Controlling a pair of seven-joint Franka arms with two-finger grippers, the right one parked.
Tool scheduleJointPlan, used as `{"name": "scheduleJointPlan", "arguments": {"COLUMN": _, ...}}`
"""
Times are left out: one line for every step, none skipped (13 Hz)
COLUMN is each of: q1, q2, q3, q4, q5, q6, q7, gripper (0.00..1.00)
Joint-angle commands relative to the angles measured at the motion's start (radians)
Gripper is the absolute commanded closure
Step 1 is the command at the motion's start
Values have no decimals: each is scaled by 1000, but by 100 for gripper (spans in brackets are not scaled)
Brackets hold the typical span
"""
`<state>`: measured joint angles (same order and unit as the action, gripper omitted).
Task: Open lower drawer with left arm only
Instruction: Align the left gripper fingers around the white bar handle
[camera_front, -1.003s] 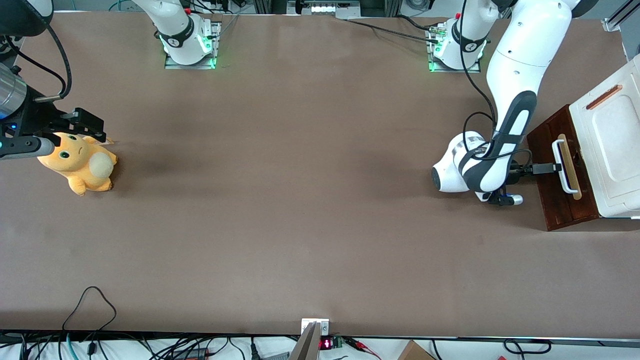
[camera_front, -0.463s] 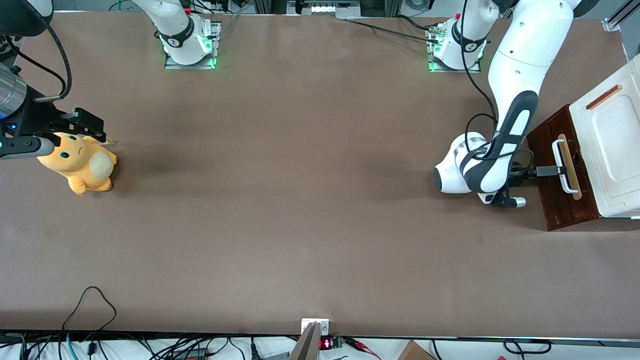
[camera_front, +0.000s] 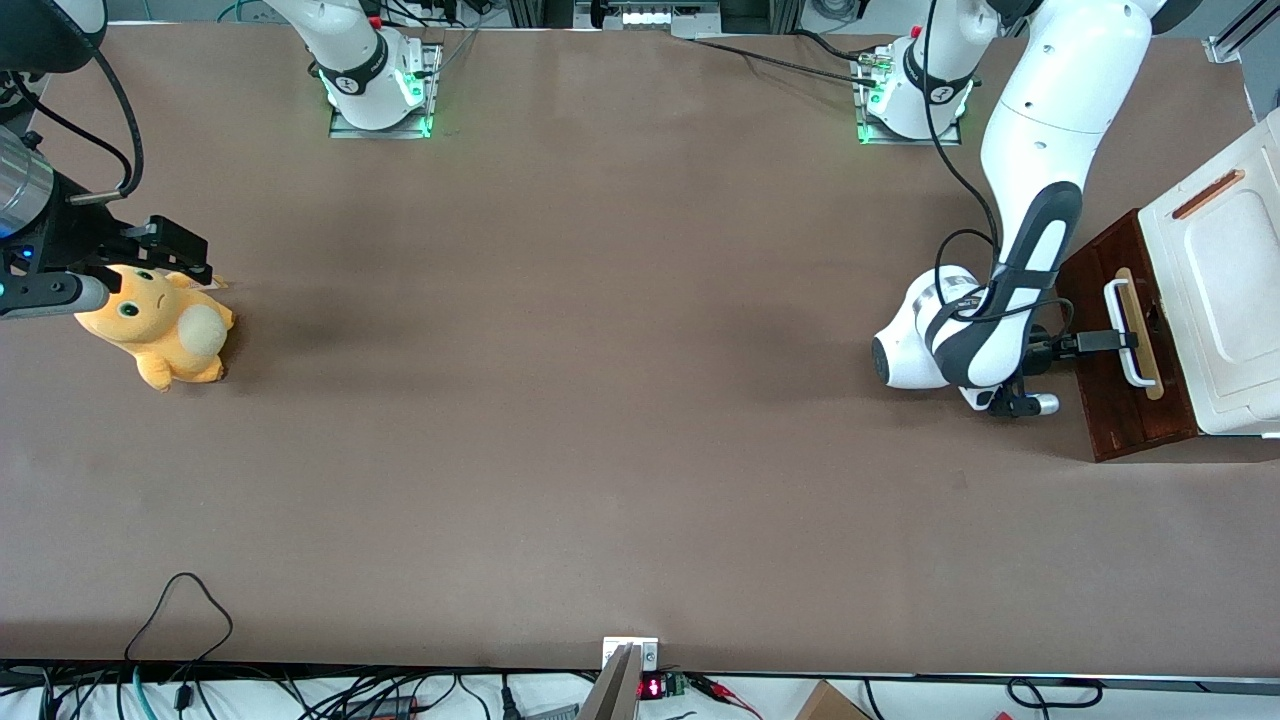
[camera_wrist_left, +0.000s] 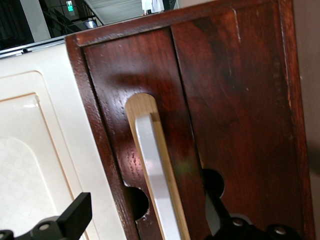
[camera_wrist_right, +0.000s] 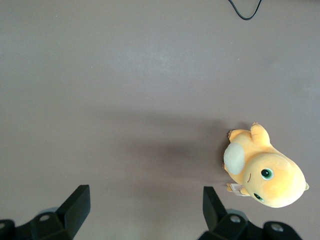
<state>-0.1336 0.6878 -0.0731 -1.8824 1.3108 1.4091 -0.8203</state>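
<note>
Your left arm (camera_front: 1035, 150) has crept toward the cabinet over the last second: its white wrist sat a little farther from the drawer a second ago, and now the gripper (camera_front: 1118, 341) has its tip right at the white handle (camera_front: 1125, 332) on the lower drawer (camera_front: 1125, 405). The drawer itself has not moved; its dark brown front shows the same amount of itself from under the white cabinet top (camera_front: 1225, 290) as before, at the working arm's end of the table. So what has changed is the reach, not the drawer, and I'd judge the pull has not begun. From the wrist camera you can see the fingers (camera_wrist_left: 75, 216) spread apart, one on each side of the handle (camera_wrist_left: 156, 175) and the pale wooden strip (camera_wrist_left: 142, 106) beneath it, with nothing clamped between them. That reads as lined up for a grasp but not yet closed. Your next job is likely to close on the handle and draw straight back toward the parked arm's end; if you pull before the fingers have bitten, they may slide off the smooth loop.
</note>
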Motion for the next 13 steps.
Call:
{"name": "scheduleJointPlan", "arguments": {"q1": 6, "q2": -2, "q3": 0, "q4": 28, "q5": 11, "q6": 4, "q7": -10, "gripper": 0}}
{"name": "scheduleJointPlan", "arguments": {"q1": 6, "q2": 4, "q3": 0, "q4": 28, "q5": 13, "q6": 4, "q7": -25, "gripper": 0}}
{"name": "scheduleJointPlan", "arguments": {"q1": 6, "q2": 12, "q3": 0, "q4": 28, "q5": 13, "q6": 2, "q7": -32, "gripper": 0}}
{"name": "scheduleJointPlan", "arguments": {"q1": 6, "q2": 15, "q3": 0, "q4": 29, "q5": 15, "q6": 2, "q7": -34, "gripper": 0}}
{"name": "scheduleJointPlan", "arguments": {"q1": 5, "q2": 15, "q3": 0, "q4": 28, "q5": 15, "q6": 4, "q7": -42, "gripper": 0}}
{"name": "scheduleJointPlan", "arguments": {"q1": 5, "q2": 22, "q3": -2, "q4": 28, "q5": 13, "q6": 20, "q7": -84, "gripper": 0}}
{"name": "scheduleJointPlan", "arguments": {"q1": 5, "q2": 28, "q3": 0, "q4": 25, "q5": 15, "q6": 33, "q7": -97, "gripper": 0}}
{"name": "scheduleJointPlan", "arguments": {"q1": 5, "q2": 29, "q3": -2, "q4": 23, "q5": 16, "q6": 34, "q7": -89, "gripper": 0}}
{"name": "scheduleJointPlan", "arguments": {"q1": 5, "q2": 27, "q3": -2, "q4": 25, "q5": 16, "q6": 34, "q7": -89, "gripper": 0}}
{"name": "scheduleJointPlan", "arguments": {"q1": 6, "q2": 27, "q3": 0, "q4": 25, "q5": 18, "q6": 34, "q7": -89, "gripper": 0}}
{"name": "scheduleJointPlan", "arguments": {"q1": 8, "q2": 27, "q3": 0, "q4": 25, "q5": 19, "q6": 34, "q7": -89, "gripper": 0}}
{"name": "scheduleJointPlan", "arguments": {"q1": 11, "q2": 25, "q3": 0, "q4": 23, "q5": 19, "q6": 36, "q7": -89, "gripper": 0}}
{"name": "scheduleJointPlan", "arguments": {"q1": 17, "q2": 25, "q3": 0, "q4": 22, "q5": 19, "q6": 34, "q7": -91, "gripper": 0}}
